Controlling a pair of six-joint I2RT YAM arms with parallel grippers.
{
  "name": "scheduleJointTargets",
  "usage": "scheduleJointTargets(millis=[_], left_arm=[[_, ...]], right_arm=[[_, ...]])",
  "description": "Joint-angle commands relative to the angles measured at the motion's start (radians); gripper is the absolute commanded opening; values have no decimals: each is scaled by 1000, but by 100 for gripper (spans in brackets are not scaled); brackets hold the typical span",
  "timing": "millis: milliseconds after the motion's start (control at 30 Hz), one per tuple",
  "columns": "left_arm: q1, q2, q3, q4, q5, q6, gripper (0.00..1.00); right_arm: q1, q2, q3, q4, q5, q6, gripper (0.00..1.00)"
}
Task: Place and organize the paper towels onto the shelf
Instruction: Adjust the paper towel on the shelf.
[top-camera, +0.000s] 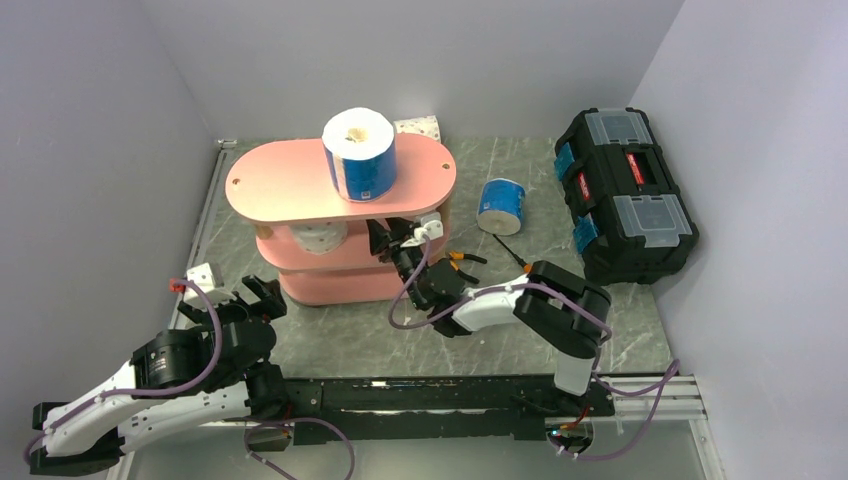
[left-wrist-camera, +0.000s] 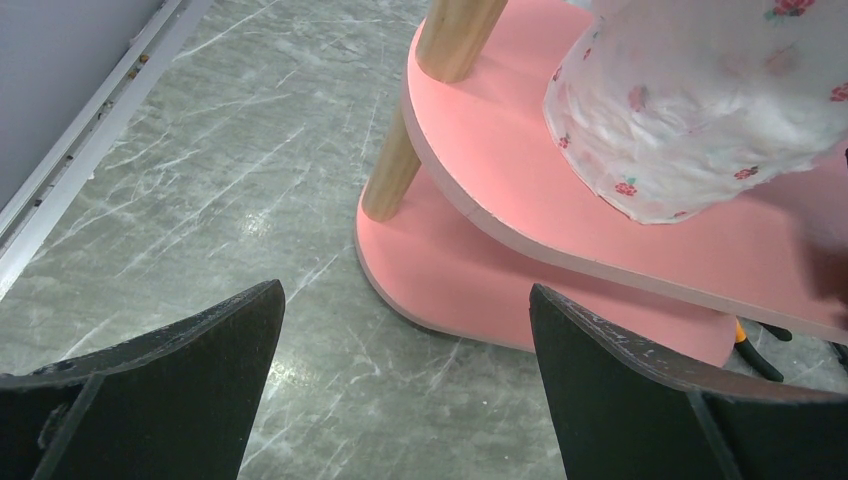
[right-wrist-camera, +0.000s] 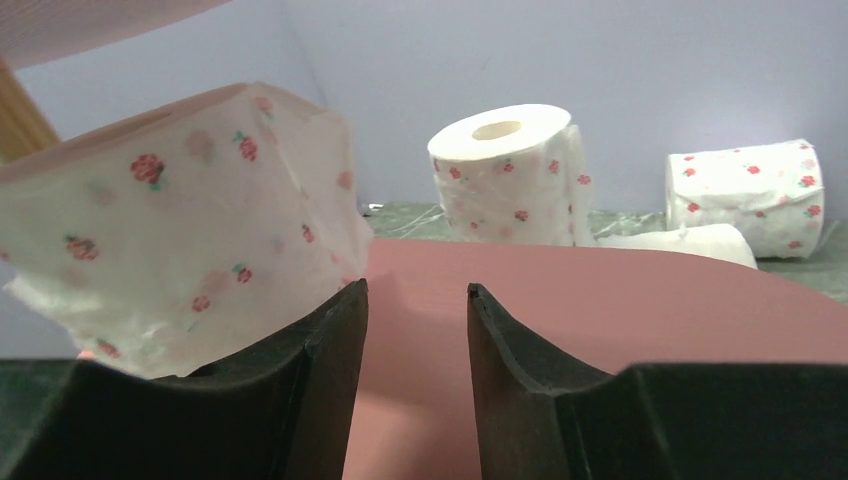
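The right pincer (right-wrist-camera: 416, 290) is shown reaching in over the middle board of the pink three-tier shelf with pale wooden posts (top-camera: 290, 180). Its jaws are parted by a narrow gap, with nothing between them. A crumpled white paper-towel roll with pink speckles (right-wrist-camera: 170, 220) is seen on that board at about ten o'clock from the pincer, just beside the nine o'clock finger and outside the gap. Its long axis appears roughly upright but leaning, though the crushed paper leaves this uncertain. The right arm is stretched low and forward, with its elbow folded over the bench's four o'clock side. The left pincer (left-wrist-camera: 405, 288) is held wide apart and empty off the shelf's seven o'clock corner, so the right arm is judged the nearer. A blue-wrapped roll (top-camera: 360, 155) is stood on end on the top board. A second blue-wrapped roll (top-camera: 502, 205) is seen lying on the grey marbled bench (top-camera: 330, 340) at the shelf's three o'clock. A sideways shift toward ten o'clock is judged necessary before the speckled roll can be clamped.
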Motion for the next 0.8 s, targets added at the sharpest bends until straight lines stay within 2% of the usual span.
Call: scheduleJointTargets(millis=[0, 300, 767], left_arm=[[2, -5, 1, 19, -3, 13, 99], [2, -6, 0, 19, -1, 10, 99], [2, -14, -2, 29, 2, 23, 99]], right_arm=[[-10, 28, 79, 5, 113, 21, 44], [-5, 131, 198, -46, 138, -5, 45], [54, 184, 243, -59, 103, -60, 46]])
